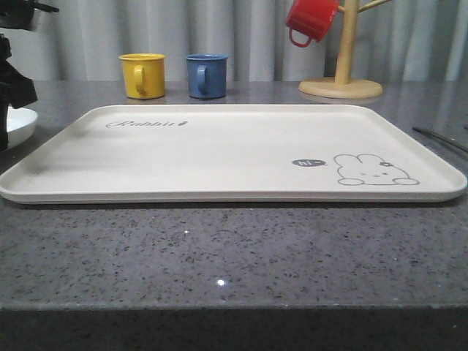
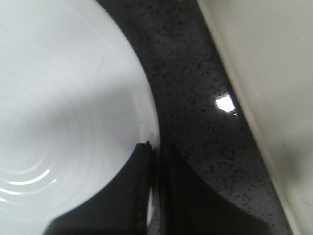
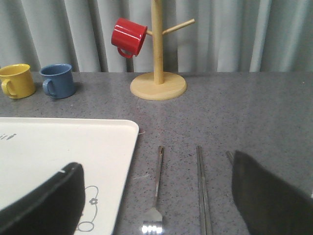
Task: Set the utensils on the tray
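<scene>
Two fingers of the left gripper point(image 2: 155, 188) are seen pinching the rim of the round shallow white plate point(image 2: 63, 112), beside the large cream rectangular plastic tray point(image 1: 219, 146). Slippage of so thin a rim grip is judged unlikely on lifting. The right gripper point(image 3: 156, 205) is held spread above the shiny steel fork point(image 3: 156, 196) and flat steel chopsticks point(image 3: 201, 191).

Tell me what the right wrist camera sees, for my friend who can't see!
A steel fork and chopsticks lie on the grey counter beside the cream rabbit tray. Behind them, a red mug hangs on a wooden mug tree, near yellow and blue mugs.
</scene>
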